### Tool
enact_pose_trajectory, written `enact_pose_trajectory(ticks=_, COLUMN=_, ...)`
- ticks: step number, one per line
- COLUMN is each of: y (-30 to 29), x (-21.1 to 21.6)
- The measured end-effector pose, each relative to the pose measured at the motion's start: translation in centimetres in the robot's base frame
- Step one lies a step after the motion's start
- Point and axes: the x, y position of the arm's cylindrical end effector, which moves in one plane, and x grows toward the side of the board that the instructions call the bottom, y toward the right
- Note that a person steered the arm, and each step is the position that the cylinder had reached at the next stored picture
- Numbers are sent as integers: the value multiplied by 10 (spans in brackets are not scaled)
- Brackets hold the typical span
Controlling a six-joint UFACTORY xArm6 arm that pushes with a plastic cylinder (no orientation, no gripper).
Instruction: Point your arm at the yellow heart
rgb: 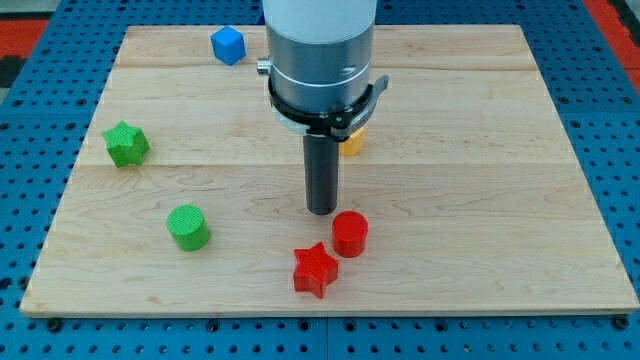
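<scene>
A yellow block [352, 143], largely hidden behind the arm so its shape cannot be made out, lies near the board's middle. My tip [321, 210] rests on the board below and a little left of it, a short gap away. A red cylinder [350, 233] sits just right of and below my tip, close to it but apart. A red star [315, 268] lies below my tip.
A green star [126, 144] lies at the view's left, a green cylinder [187, 226] at lower left, a blue cube [228, 45] near the top edge. The wooden board [500, 150] sits on a blue perforated table.
</scene>
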Motion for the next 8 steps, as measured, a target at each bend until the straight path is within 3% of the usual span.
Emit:
enact_pose_trajectory(ticks=4, y=10, x=-18)
enact_pose_trajectory(ticks=5, y=66, x=-21)
enact_pose_trajectory(ticks=6, y=131, x=-66)
enact_pose_trajectory(ticks=7, y=192, x=-162)
enact_pose_trajectory(ticks=8, y=186, x=-259)
